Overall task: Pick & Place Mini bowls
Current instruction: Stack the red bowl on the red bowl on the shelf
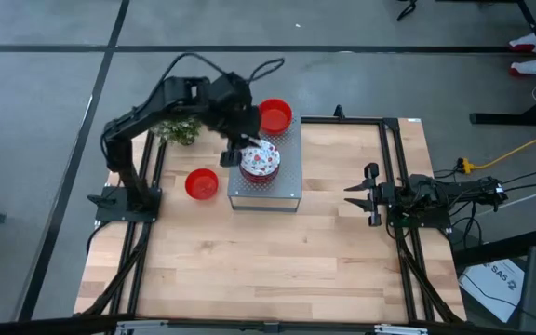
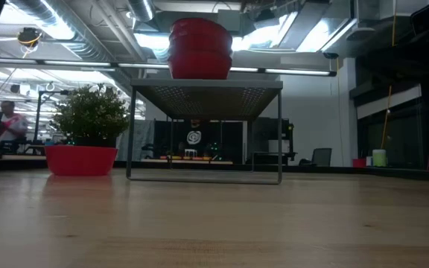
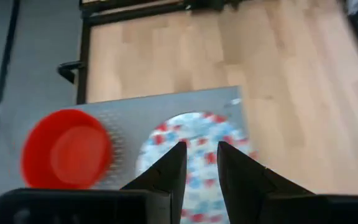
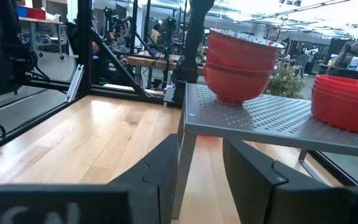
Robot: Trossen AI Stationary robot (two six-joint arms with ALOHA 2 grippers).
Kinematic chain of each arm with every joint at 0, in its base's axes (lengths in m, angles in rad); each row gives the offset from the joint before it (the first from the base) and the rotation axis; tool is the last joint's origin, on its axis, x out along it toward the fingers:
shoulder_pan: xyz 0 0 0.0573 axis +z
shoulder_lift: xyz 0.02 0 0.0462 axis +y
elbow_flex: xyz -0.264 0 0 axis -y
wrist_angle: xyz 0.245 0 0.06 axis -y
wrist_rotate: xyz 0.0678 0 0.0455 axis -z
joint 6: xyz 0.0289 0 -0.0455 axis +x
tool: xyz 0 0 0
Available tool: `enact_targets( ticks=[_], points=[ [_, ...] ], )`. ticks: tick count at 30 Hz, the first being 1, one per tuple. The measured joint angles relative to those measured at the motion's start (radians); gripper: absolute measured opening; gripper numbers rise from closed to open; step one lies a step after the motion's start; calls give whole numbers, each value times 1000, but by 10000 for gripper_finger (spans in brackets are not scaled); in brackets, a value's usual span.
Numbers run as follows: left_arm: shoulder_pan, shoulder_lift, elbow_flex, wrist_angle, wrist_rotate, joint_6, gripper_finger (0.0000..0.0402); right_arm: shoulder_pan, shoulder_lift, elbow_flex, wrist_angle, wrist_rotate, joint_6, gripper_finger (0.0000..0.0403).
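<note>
On the grey perforated box (image 1: 287,184), the speckled bowl stack (image 1: 260,159) sits beneath the left hand (image 1: 235,152), fingers slightly parted, gripping nothing. Bowls look light, rigid, glossy, likely slippery; take the rim. Right hand (image 1: 363,194) waits open.

The only legible writing is "SAS" with a further character I cannot make out, printed on a white sheet or box lid (image 1: 498,279) lying on the floor off the wooden table's near right corner.
</note>
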Motion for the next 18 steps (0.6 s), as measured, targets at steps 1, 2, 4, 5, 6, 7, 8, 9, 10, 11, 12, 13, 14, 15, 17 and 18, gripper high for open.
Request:
enact_targets(
  ticks=[1,2,4,5,6,7,8,9,10,11,12,13,14,15,17,18],
  points=[
    [-26,-5,0,-1,-11,-35,84,0,0,0,0,0,0,127],
    [-54,-7,0,-6,-28,-69,82,0,0,0,0,0,0,127],
    [-114,-5,0,-16,-68,-130,79,0,0,0,0,0,0,127],
    [-143,-1,0,-22,-88,-159,77,0,0,0,0,0,0,127],
    [-172,3,0,-25,-105,-191,76,0,0,0,0,0,0,127],
    [-201,8,0,-30,-118,-223,74,0,0,0,0,0,0,127],
    [-227,14,0,-39,-129,-257,73,0,0,0,0,0,0,127],
    [-253,20,0,-48,-141,-292,71,0,0,0,0,0,0,127],
    [-278,27,0,-55,-153,-325,70,0,0,0,0,0,0,127],
    [-302,35,0,-66,-167,-360,69,0,0,0,0,0,0,127],
    [-323,42,0,-81,-180,-393,68,0,0,0,0,0,0,127],
    [-346,50,0,-103,-197,-431,67,0,0,0,0,0,0,127],
    [-367,59,0,-123,-213,-472,66,0,0,0,0,0,0,127],
    [-386,67,0,-143,-226,-512,66,0,0,0,0,0,0,127],
    [-423,85,-1,-165,-250,-590,66,0,0,0,0,0,0,127],
    [-440,92,-1,-158,-253,-623,66,0,0,0,0,0,0,127]
  ],
)
